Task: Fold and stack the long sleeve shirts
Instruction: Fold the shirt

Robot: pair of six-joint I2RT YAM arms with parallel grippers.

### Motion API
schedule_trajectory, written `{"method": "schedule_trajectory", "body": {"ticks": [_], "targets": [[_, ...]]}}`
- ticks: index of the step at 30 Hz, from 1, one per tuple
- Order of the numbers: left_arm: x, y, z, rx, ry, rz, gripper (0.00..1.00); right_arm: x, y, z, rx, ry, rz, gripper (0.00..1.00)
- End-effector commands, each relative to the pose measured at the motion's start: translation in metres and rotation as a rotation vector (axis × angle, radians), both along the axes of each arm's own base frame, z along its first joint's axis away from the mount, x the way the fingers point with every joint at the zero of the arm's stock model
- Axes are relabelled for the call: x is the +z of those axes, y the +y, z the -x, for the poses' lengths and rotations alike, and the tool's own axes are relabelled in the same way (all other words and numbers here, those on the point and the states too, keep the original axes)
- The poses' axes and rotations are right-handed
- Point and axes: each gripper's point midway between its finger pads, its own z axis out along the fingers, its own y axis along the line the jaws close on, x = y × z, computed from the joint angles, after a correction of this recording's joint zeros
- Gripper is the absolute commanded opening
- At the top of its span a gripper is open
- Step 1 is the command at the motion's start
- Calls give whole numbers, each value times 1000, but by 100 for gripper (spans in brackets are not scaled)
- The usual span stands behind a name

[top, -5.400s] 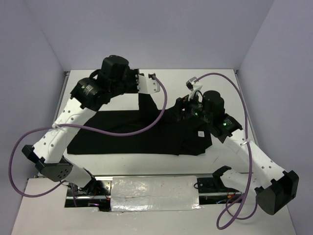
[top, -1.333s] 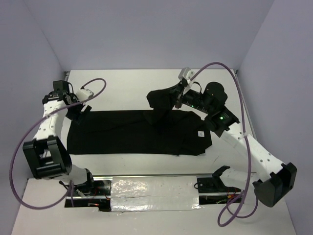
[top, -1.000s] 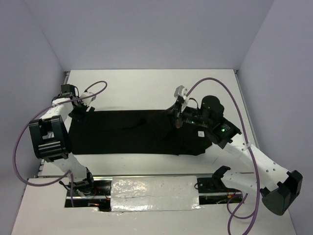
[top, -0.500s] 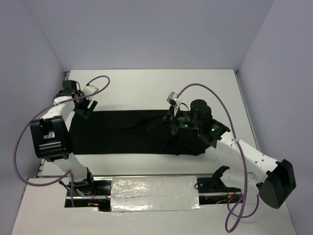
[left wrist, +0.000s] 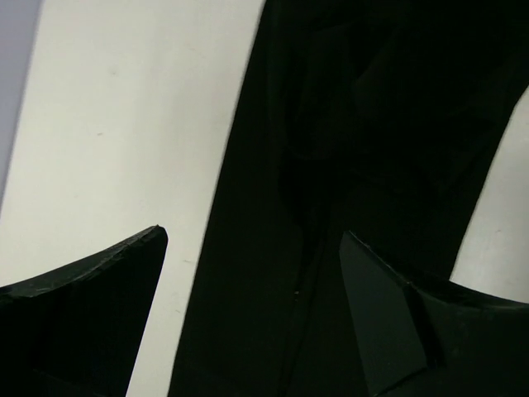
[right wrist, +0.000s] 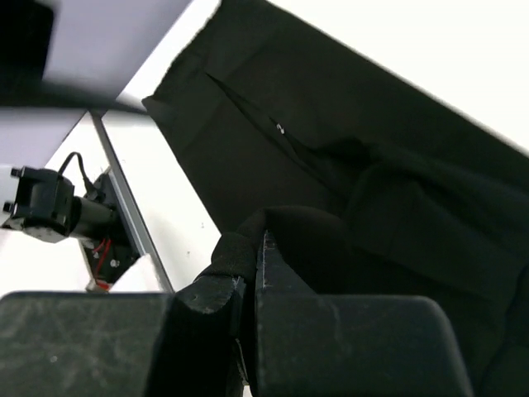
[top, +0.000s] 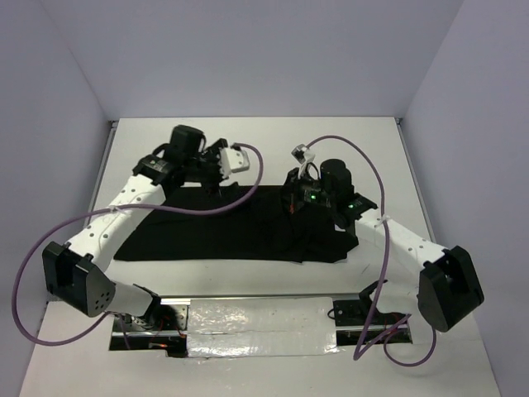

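Table [top: 347, 141]: white, bears the shirt.
Black shirt [top: 207, 231]: spread flat across the table's middle, lengthwise left to right; right end rumpled.
Left gripper [left wrist: 254, 234]: jaws spread wide, above the shirt's far edge, holding nothing.
Right gripper [right wrist: 260, 241]: pressed together, pinching a raised fold near the shirt's right end.

Black shirt [top: 215, 225] on white table [top: 248, 139]

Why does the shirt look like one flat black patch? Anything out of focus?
Top view: evenly lit, sharp, yet black shirt hides its folds. Left wrist view: cloth featureless beside bright table. Right wrist view: creases faintly show; left gripper looks soft.
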Motion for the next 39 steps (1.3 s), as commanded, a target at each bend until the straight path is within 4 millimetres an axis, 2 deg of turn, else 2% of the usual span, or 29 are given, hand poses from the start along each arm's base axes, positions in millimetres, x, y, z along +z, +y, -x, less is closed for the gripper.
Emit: {"method": "schedule_trajectory", "body": {"ticks": [1,4,5,6,7,8,10,12,14,15,16,17,18,20,21,23,24,26,27,28,29,30,32,33,34,35,36,39], "targets": [[-8,-17,17,17,11,-79,99,20,7,-12,-32,12,-63,0],[10,-2,18,98,-55,-106,99,17,3,-19,-86,18,-60,0],[9,4,20,117,-67,-118,99,15,0,-22,-110,25,-54,0],[22,12,25,143,-110,-108,99,13,-2,-26,-142,38,-55,0],[19,20,28,174,-125,-138,100,11,-4,-28,-166,50,-52,0],[29,27,36,186,-156,-135,99,6,-4,-30,-186,73,-46,0],[33,33,46,179,-195,-174,99,-3,-8,-36,-250,113,-32,0],[27,34,61,148,-173,-223,99,-12,-8,-37,-299,168,-31,0],[11,32,68,125,-166,-268,99,-18,-3,-37,-310,199,-41,0],[2,26,72,89,-173,-293,99,-17,0,-37,-316,227,-56,0],[-19,12,86,21,-163,-328,99,-20,4,-37,-311,241,-58,0],[-28,6,84,19,-179,-352,99,-18,9,-35,-299,245,-65,0],[-26,-10,76,22,-233,-306,99,-11,12,-36,-296,243,-76,0],[-39,-30,70,28,-235,-256,99,-13,17,-35,-292,274,-68,0],[-31,-45,61,47,-270,-171,99,-7,19,-37,-285,268,-73,0],[-28,-60,53,55,-295,-96,99,-11,18,-39,-295,285,-44,0],[-17,-72,47,53,-330,-13,99,-4,19,-42,-295,274,-44,0],[-28,-77,46,24,-312,29,99,-10,19,-45,-307,288,-4,0],[-35,-76,42,27,-261,75,99,-4,18,-49,-320,285,1,0],[-26,-80,32,46,-265,136,99,-7,18,-50,-325,296,15,0],[-30,-79,25,71,-236,160,99,-11,16,-50,-334,315,34,0],[-27,-71,14,133,-192,209,99,-7,15,-55,-363,321,34,0],[-17,-76,14,91,-175,261,99,-11,16,-58,-378,353,43,0],[-16,-77,15,64,-186,255,99,2,20,-62,-381,361,23,0],[-20,-78,16,54,-174,245,99,-4,21,-63,-382,399,45,0],[-25,-79,17,53,-158,235,99,-1,23,-63,-375,410,47,0],[-28,-77,14,67,-152,225,99,17,28,-68,-368,395,25,0],[-22,-75,6,109,-119,241,99,28,34,-70,-344,387,24,0]]}}
